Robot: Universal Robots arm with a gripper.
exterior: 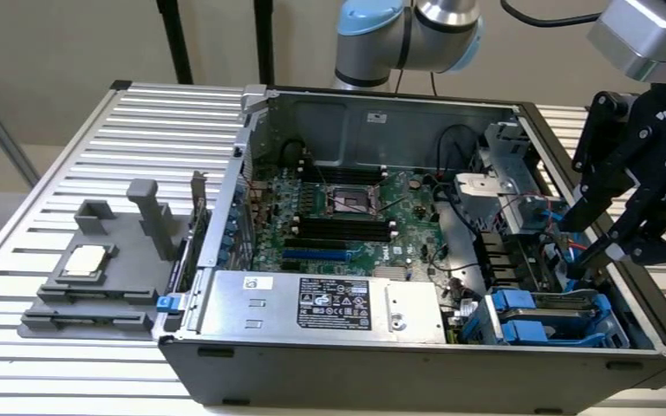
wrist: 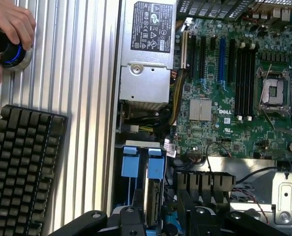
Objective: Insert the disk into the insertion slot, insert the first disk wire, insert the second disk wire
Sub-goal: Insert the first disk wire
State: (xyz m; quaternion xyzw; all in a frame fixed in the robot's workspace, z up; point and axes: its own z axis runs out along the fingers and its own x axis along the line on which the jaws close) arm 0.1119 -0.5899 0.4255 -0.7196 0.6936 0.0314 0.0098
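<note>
Disk was found seated in the insertion slot, at the near corner of the computer case, on the exterior view's right. Judged: insertion complete, wire stage in hand, and that work calls for squaring a connector to the disk's port. Gripper hung over the case just beyond the slot, close above the disk. The claw was part open
</note>
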